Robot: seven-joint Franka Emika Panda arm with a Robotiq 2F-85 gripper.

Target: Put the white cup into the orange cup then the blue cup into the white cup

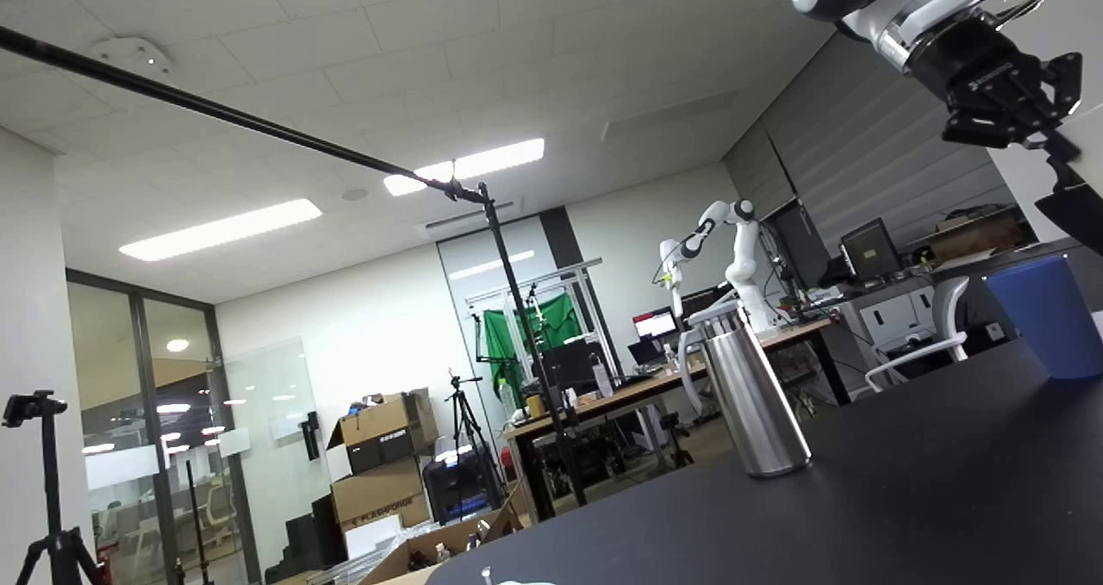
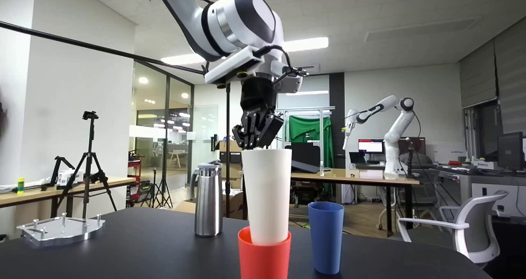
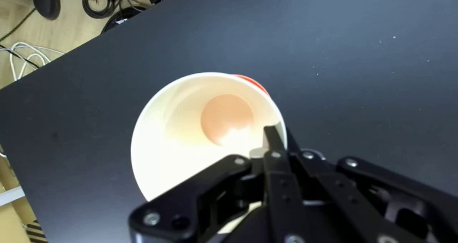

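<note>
The white cup (image 2: 268, 197) is upright above the orange cup (image 2: 264, 262), its lower end at the orange cup's mouth. My gripper (image 2: 255, 143) is shut on the white cup's rim. In the wrist view the gripper (image 3: 282, 138) has one finger inside and one outside the white cup's wall (image 3: 179, 117). A sliver of the orange cup's rim (image 3: 254, 82) shows behind it. How deep the white cup sits is hard to tell. The blue cup (image 2: 326, 238) stands upright on the table beside the orange cup; it also shows in an exterior view (image 1: 1047, 318).
The steel flask (image 2: 208, 201) stands on the black table (image 2: 156, 250), behind and to one side of the cups; it also shows in an exterior view (image 1: 751, 395). A silver plate with metal posts (image 2: 61, 229) lies at the table's left side in an exterior view. A chair (image 2: 472, 229) is beyond the edge.
</note>
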